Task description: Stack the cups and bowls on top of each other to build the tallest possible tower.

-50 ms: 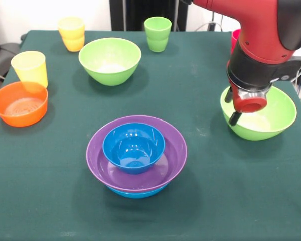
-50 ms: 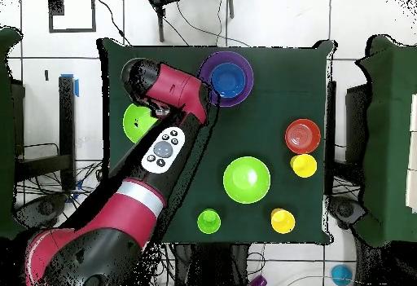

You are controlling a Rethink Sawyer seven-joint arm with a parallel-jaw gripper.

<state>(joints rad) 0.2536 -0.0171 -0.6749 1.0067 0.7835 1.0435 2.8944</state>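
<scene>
The tower stands at the front centre: a small blue bowl [image 1: 134, 145] inside a wide purple bowl [image 1: 173, 155], on a large blue bowl [image 1: 135, 192]; from overhead the tower [image 2: 228, 77] is at the top. My gripper [image 1: 237, 111] hangs over the near rim of a light green bowl [image 1: 271, 118] at the right, holding nothing I can see. A second light green bowl [image 1: 110, 60] sits at the back. An orange bowl [image 1: 20, 103] and a yellow cup [image 1: 30, 68] are at the left. An orange-yellow cup [image 1: 71, 32] and a light green cup [image 1: 157, 33] stand at the far edge. A red cup [image 1: 235, 40] peeks out behind the arm.
The red and black arm [image 2: 163, 148] crosses the table in the overhead view and covers part of the green bowl [image 2: 137, 121] below it. The green tablecloth [image 1: 50, 201] reaches every table edge.
</scene>
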